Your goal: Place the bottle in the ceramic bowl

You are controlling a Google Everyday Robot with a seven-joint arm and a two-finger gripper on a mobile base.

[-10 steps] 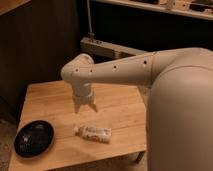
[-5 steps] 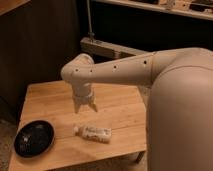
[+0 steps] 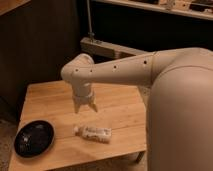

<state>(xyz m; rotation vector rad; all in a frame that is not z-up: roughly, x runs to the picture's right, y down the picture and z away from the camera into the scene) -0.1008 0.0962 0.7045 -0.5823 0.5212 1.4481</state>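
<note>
The gripper (image 3: 85, 108) hangs at the middle of the frame, pointing down over the table (image 3: 47, 100). Its jaws are spread and hold nothing, as far as the dim view lets one judge. The bottle (image 3: 93, 133) lies on its side on the table just below the gripper, at lower centre. The bowl (image 3: 34, 138) sits at the lower left, near the table's front corner, apart from the bottle.

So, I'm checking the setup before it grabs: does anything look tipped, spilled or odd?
Only the small clear plastic bottle: it lies on its side on the wooden table, close by the open gripper hanging over the table. The round glossy black ceramic bowl sits level and empty near the table's front left corner; no spill shows.
</note>
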